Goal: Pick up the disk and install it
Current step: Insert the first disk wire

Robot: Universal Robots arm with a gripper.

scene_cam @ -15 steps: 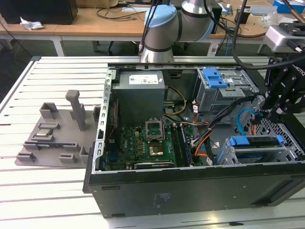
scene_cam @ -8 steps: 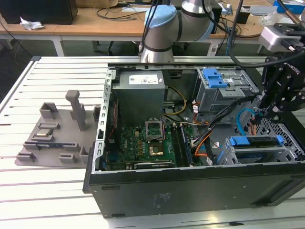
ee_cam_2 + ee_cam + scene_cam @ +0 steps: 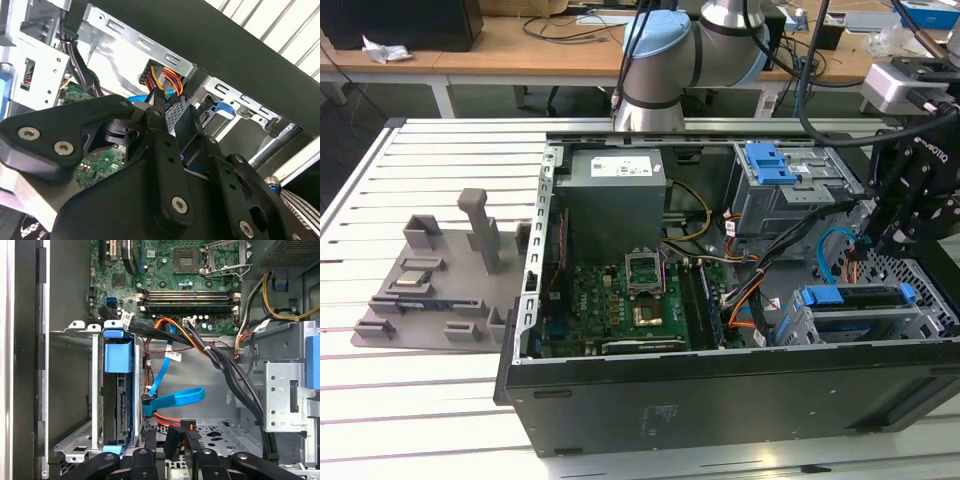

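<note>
The disk [image 3: 122,405] sits edge-on in its cage [image 3: 75,390] in the first wrist view, so its label is hidden and only a blue rail and the connector edge show. In the exterior view the disk [image 3: 855,298] is mostly covered by the cage's frame. The gripper [image 3: 172,117] is cut off by the second wrist view's edges, its linkage blocking much of the motherboard [image 3: 97,170]. The arm [image 3: 670,60] runs off the exterior view's top edge.
</note>
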